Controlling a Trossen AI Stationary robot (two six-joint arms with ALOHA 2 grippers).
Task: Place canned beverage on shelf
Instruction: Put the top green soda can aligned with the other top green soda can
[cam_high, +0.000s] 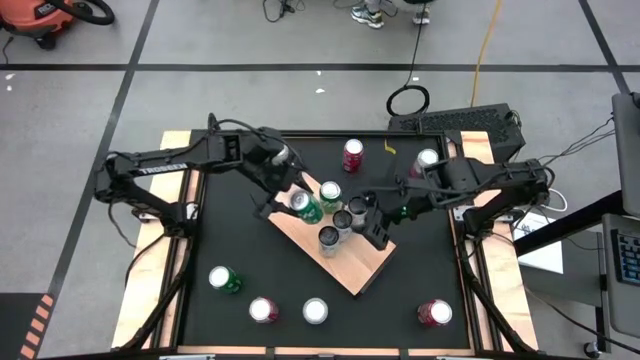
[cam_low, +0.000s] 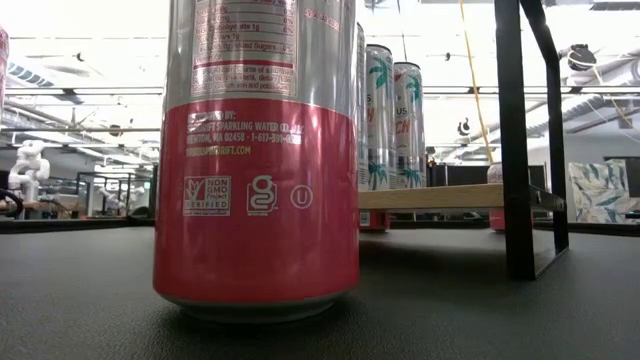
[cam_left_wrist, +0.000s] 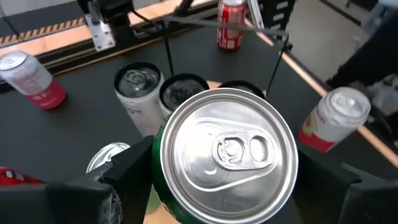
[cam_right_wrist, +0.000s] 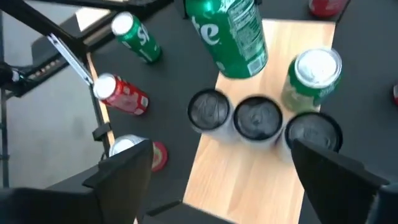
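The shelf (cam_high: 352, 262) is a light-tan board lying slantwise mid-table; it also shows in the right wrist view (cam_right_wrist: 261, 180) and the low view (cam_low: 450, 197). Several cans (cam_high: 335, 222) stand on it. My left gripper (cam_high: 297, 203) is shut on a green can (cam_left_wrist: 224, 155) over the board's far left corner. The right wrist view shows this can (cam_right_wrist: 233, 37) from the side. My right gripper (cam_high: 378, 228) hovers open and empty above the board, just right of the standing cans. My left gripper pinches the green can's side wall just below its silver top (cam_left_wrist: 163, 163), one finger (cam_left_wrist: 134, 171) on each side. The fingers come from above, slanting from the table's far left. The can stands roughly upright and seems a little above the board.
Loose cans stand on the black table: two at the far edge (cam_high: 352, 155) (cam_high: 427, 160), several along the near edge (cam_high: 224, 279) (cam_high: 263, 310) (cam_high: 315, 311) (cam_high: 434, 313). A red can (cam_low: 260, 160) fills the low view. A black shelf rod (cam_low: 515, 140) stands at its right.
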